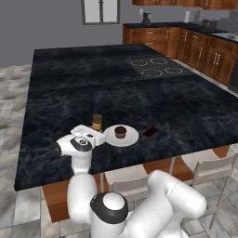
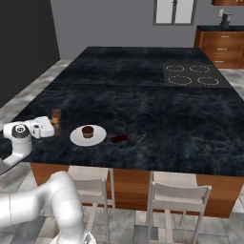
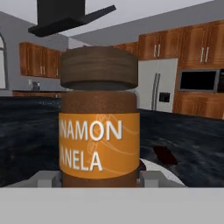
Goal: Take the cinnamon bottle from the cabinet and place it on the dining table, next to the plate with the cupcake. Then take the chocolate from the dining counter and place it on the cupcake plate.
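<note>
end effector point(image 1: 96, 135) gripping bottle point(image 1: 97, 122) upright on black counter point(image 1: 139, 97), just left of plate point(image 1: 131, 137) with cupcake point(image 1: 120, 132), chocolate point(image 1: 150, 132) right of plate

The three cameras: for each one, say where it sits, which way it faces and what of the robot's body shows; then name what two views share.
Left base view: behind the arm to its left, facing forward and down over the dining table; the white arm rises from the lower right to the gripper at the cinnamon bottle.
Right base view: behind to its right, same table; the arm rises from the lower left.
Hand view: on the hand, facing along the gripper at the bottle's label; two finger tips flank it.
Shared: both base views show the plate, cupcake and chocolate.
</note>
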Controlling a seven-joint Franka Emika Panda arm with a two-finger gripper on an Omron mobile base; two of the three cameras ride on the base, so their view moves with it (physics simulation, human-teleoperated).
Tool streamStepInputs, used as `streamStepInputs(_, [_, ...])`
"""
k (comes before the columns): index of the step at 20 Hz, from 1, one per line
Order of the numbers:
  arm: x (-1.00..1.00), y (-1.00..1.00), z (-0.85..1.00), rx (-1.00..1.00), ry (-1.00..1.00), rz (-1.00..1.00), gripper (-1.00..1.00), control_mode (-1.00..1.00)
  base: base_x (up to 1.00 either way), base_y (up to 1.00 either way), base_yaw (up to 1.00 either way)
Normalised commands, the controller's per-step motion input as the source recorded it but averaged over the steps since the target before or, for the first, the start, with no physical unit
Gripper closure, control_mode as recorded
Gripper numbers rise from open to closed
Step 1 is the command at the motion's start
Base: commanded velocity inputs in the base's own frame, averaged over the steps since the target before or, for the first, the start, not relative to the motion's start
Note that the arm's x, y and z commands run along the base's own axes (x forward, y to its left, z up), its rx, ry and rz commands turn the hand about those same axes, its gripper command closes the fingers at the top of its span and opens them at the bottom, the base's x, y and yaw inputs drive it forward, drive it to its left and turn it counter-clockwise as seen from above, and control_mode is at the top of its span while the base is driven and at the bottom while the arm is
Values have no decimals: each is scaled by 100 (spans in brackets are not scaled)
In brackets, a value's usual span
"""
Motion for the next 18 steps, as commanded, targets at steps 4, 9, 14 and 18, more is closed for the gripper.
streamStepInputs(4, [2,0,-42,9,0,-16,100,-100,0,0,0])
streamStepInputs(9, [2,-1,-53,3,0,-11,100,-100,0,0,0])
streamStepInputs(14, [3,-5,-35,0,-4,-5,100,-100,0,0,0])
streamStepInputs(18, [8,-3,-38,0,-8,-1,100,-100,0,0,0])
